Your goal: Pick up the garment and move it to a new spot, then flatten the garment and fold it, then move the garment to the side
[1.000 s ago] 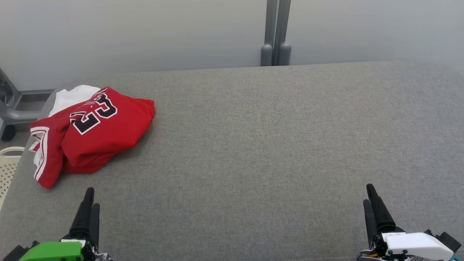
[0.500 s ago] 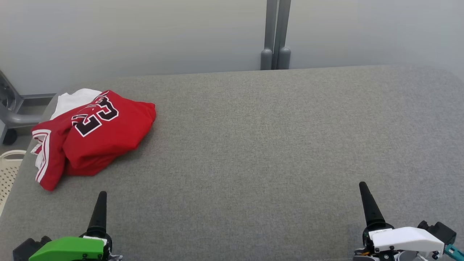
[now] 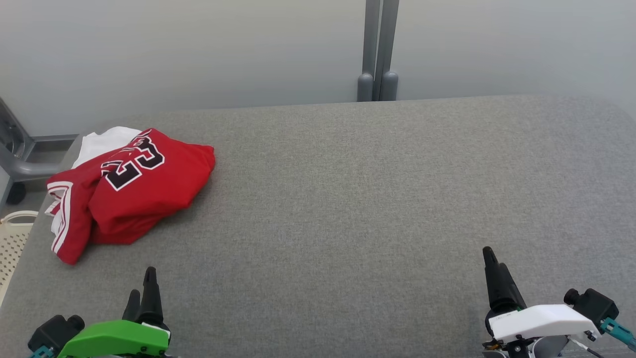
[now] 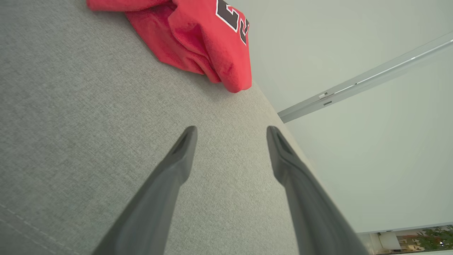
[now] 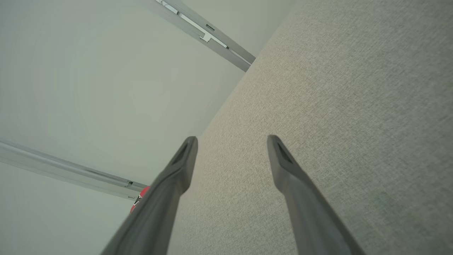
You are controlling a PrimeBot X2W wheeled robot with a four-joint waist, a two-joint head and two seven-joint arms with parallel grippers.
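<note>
1. Grey fabric-covered table (image 3: 348, 199) spans the head view; a pale wall (image 3: 198, 49) with a grey upright post (image 3: 377, 49) stands behind it, and a cream perforated basket (image 3: 12, 238) sits beyond its left edge.
2. Red jersey (image 3: 144, 194): crumpled, black white-edged numerals uppermost, white-striped trim; it lies at the table's far left, partly over white cloth (image 3: 107, 141).
3. Left gripper (image 4: 230, 129) and right gripper (image 5: 231, 138): jaws apart, holding nothing, well apart from the jersey.
</note>
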